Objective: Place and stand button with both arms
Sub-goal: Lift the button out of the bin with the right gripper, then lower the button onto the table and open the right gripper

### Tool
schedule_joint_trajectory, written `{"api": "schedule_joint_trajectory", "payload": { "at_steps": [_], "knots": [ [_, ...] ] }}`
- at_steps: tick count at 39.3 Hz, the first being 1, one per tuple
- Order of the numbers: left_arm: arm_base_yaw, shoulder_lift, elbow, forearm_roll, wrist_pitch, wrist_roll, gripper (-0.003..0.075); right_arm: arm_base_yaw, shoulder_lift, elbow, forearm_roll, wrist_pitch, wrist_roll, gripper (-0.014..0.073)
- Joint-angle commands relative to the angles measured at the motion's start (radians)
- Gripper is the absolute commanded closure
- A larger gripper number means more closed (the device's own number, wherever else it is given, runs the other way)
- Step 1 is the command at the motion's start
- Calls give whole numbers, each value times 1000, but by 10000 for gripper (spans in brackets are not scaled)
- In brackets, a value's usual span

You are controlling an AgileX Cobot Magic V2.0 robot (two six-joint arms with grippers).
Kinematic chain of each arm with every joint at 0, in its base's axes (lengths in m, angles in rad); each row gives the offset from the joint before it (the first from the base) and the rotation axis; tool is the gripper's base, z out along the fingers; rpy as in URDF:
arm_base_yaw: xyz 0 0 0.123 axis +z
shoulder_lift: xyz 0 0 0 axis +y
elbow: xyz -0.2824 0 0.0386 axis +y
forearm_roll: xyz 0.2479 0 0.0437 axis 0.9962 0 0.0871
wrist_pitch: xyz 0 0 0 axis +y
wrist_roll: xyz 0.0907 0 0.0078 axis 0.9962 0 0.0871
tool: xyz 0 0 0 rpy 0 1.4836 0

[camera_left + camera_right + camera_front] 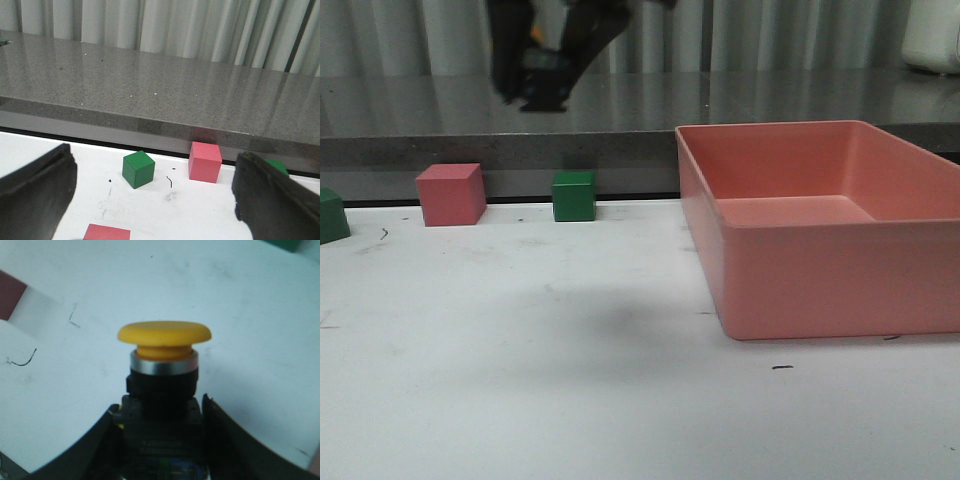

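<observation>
The button [163,357] has a yellow mushroom cap, a silver collar and a black blocky base. My right gripper [160,415] is shut on that base and holds it in the air over the white table [250,315], cap pointing away from the wrist. In the front view a blurred black gripper [545,65] hangs high above the far left of the table, with a hint of orange between its fingers. My left gripper [155,200] is open, and green and pink cubes on the table show between its fingers [37,187].
A large pink bin [820,225] stands on the right. A pink cube [450,194] and a green cube [573,195] sit along the far edge, and another green cube [330,215] is at the far left. A grey counter [720,100] runs behind.
</observation>
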Motion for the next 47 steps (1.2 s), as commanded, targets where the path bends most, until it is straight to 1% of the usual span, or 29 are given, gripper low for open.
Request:
{"api": "schedule_joint_trajectory", "payload": {
  "at_steps": [1, 5, 12, 21, 43, 47],
  "knots": [
    [1, 13, -34, 1, -89, 0, 123, 19, 17, -65, -4, -41, 60, 331],
    [1, 13, -34, 1, -89, 0, 123, 20, 77, -66, 7, -60, 112, 331],
    [1, 13, -34, 1, -86, 0, 123, 21, 170, -66, 7, -52, 171, 331],
    [1, 13, -34, 1, -86, 0, 123, 25, 262, -66, 4, -37, 283, 329],
    [1, 13, -34, -2, -83, 0, 123, 37, 280, -66, 9, -114, 289, 328],
    [1, 13, -34, -2, -83, 0, 123, 37, 285, -66, 9, -113, 289, 305]
  ]
}}
